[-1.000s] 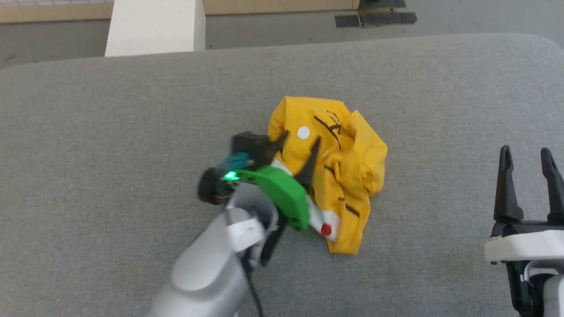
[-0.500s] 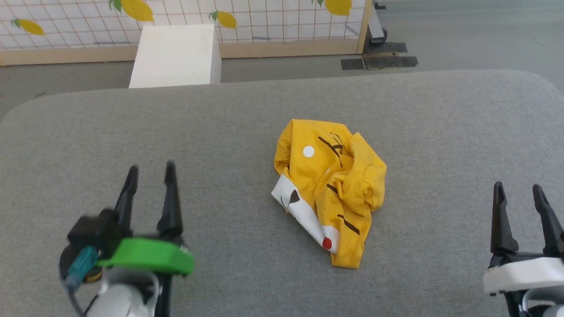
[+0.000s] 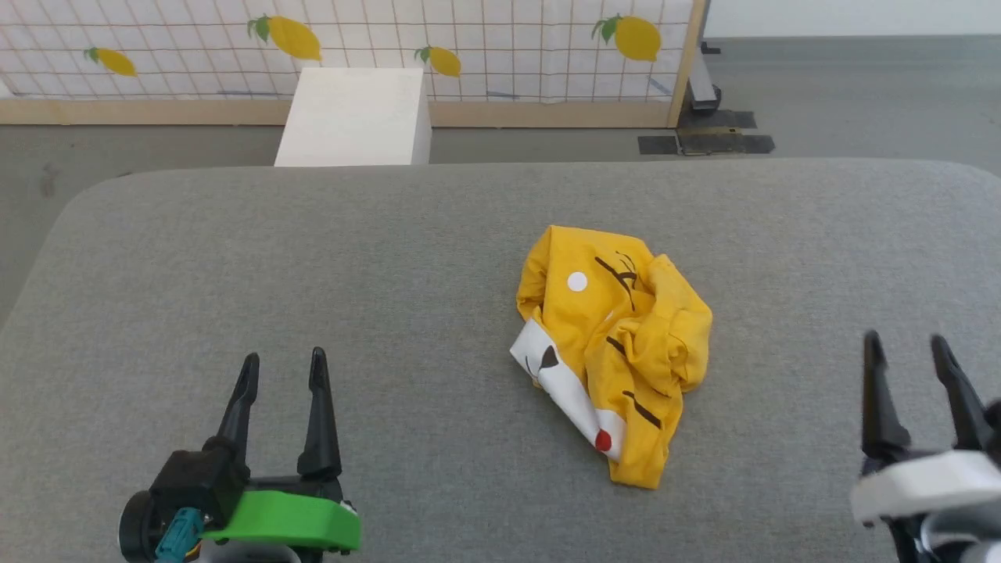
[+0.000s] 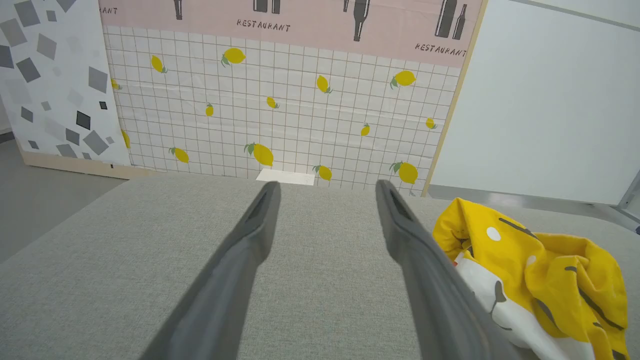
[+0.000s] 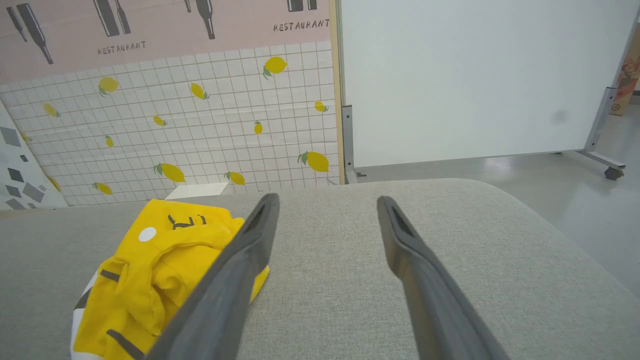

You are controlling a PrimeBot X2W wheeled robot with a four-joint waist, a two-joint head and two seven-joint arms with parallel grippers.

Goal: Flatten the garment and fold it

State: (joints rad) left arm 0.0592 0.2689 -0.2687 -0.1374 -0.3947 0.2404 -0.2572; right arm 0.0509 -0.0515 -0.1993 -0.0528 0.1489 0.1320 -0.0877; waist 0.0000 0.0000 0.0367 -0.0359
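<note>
The garment (image 3: pixel 618 352) is a bright yellow T-shirt with black stripes, a white patch and a red dot. It lies crumpled in a heap a little right of the middle of the grey padded table (image 3: pixel 313 258). My left gripper (image 3: pixel 281 367) stands open at the lower left, well apart from the heap and holding nothing. At the lower right, my right gripper (image 3: pixel 903 348) is open too, with nothing between its fingers. The left wrist view has the garment (image 4: pixel 540 275) to the right of its fingers, and the right wrist view has the garment (image 5: pixel 155 270) to the left.
Beyond the table's far edge stands a white box (image 3: pixel 356 117) on the floor. Behind it runs a tiled lemon-print screen (image 3: pixel 391 39), with a black floor plate (image 3: pixel 708 141) at its right end. The table has rounded corners.
My left arm has drawn back from over the garment to the lower left, leaving the heap lying free. The camera has tilted up, so the far wall now shows. The right gripper stayed open.
</note>
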